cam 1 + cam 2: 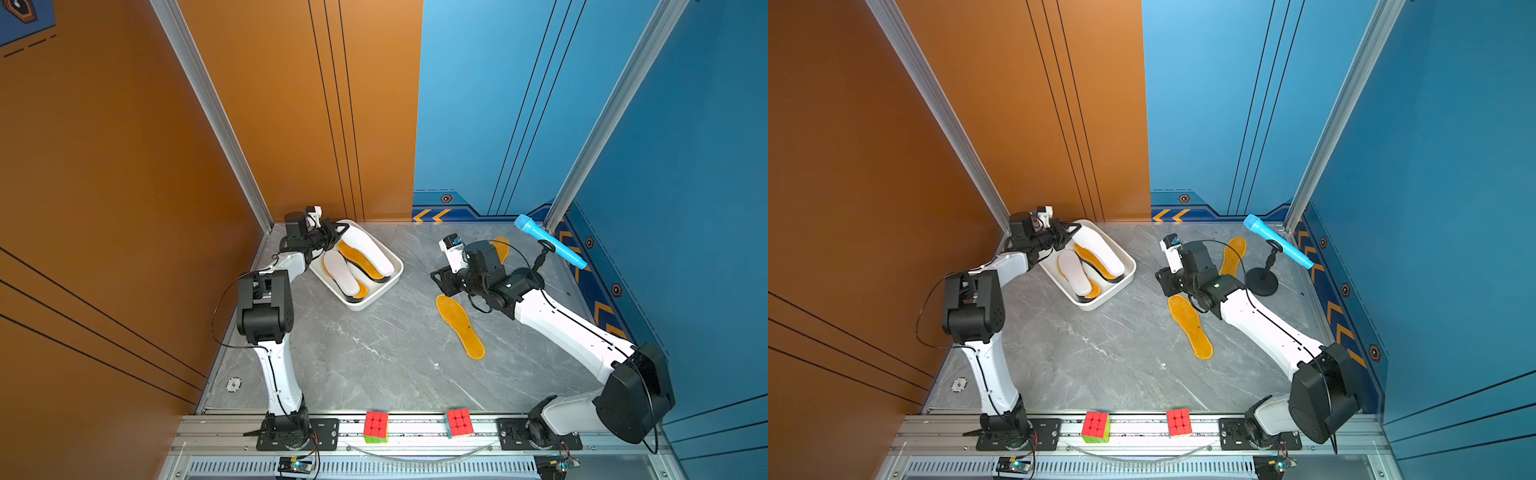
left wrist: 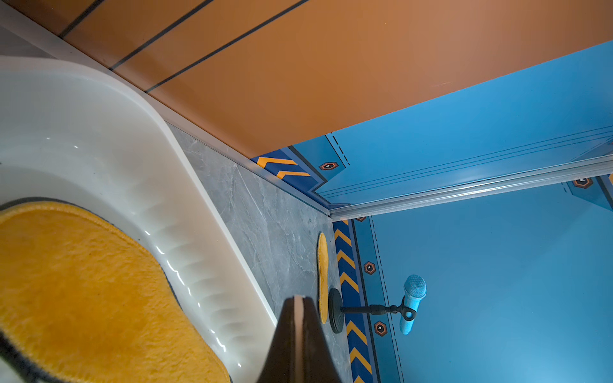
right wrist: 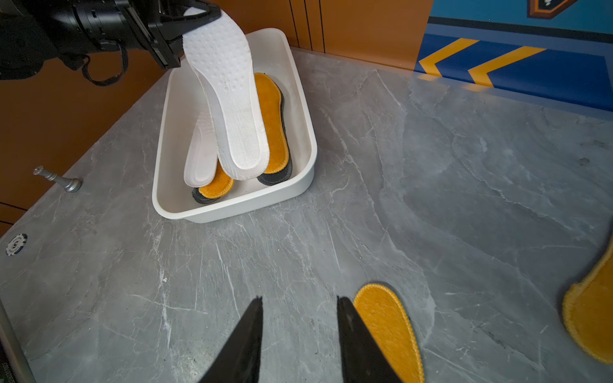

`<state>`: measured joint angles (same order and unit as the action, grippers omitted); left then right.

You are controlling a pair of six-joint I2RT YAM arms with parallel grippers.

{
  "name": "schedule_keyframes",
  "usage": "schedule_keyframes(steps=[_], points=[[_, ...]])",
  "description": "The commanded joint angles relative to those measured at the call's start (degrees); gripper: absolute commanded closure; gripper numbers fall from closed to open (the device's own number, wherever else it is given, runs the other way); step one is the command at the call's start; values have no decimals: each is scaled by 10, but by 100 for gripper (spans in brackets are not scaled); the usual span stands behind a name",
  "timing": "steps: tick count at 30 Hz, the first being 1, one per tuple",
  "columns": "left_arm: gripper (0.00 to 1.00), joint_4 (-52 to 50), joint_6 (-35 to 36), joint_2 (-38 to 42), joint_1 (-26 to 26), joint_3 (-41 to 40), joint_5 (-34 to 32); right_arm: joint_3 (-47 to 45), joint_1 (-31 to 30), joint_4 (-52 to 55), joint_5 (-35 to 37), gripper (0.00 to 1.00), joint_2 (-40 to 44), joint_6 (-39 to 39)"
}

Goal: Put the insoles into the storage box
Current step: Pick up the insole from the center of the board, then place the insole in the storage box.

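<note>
right gripper (image 3: 300, 300): jaws apart, nothing in them
orange insole (image 3: 388, 328): flat, rounded end just beside it, long axis running back beneath it, so right's way nearer
left gripper (image 3: 185, 30): pinching white insole (image 3: 229, 99), tip down in the storage box (image 3: 232, 212)

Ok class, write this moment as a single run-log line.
left hand: shut on white insole, tilted into storage box | right hand: open, empty | table: two orange insoles

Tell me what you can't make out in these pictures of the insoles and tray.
Tray bottom layer: the right wrist view shows only dark edges beneath the white insoles and orange pair; count unclear.
Orange insole by the microphone stand: the right arm hides its near end in both top views.
Poker chip: markings too small everywhere.
</note>
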<state>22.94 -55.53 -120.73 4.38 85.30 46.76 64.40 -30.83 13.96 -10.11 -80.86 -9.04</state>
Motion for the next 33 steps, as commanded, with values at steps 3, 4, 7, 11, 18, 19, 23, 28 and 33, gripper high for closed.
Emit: schedule_keyframes(steps=[3,4,7,11,18,19,23,28,33], points=[[100,-5,4,-32,-1,39,-3,-15,14,-19,-19,61,12,-11],[100,-11,10,-37,-2,43,-5,-16,16,-20,-21,61,12,-12],[100,-69,51,-43,-4,59,-18,-19,26,-26,-31,61,9,-13],[100,-141,110,-39,-9,73,-42,-16,38,-30,-44,61,0,-15],[100,-206,159,-44,-19,96,-72,-9,51,-40,-66,61,-18,-19],[100,-211,162,-47,-18,99,-76,-8,52,-41,-68,61,-21,-19],[100,-222,170,-55,-19,107,-87,-9,55,-42,-72,61,-24,-19],[100,-234,186,-62,-23,115,-102,-12,63,-42,-78,61,-25,-20],[100,-235,191,-73,-22,126,-108,-11,67,-45,-84,61,-27,-23]])
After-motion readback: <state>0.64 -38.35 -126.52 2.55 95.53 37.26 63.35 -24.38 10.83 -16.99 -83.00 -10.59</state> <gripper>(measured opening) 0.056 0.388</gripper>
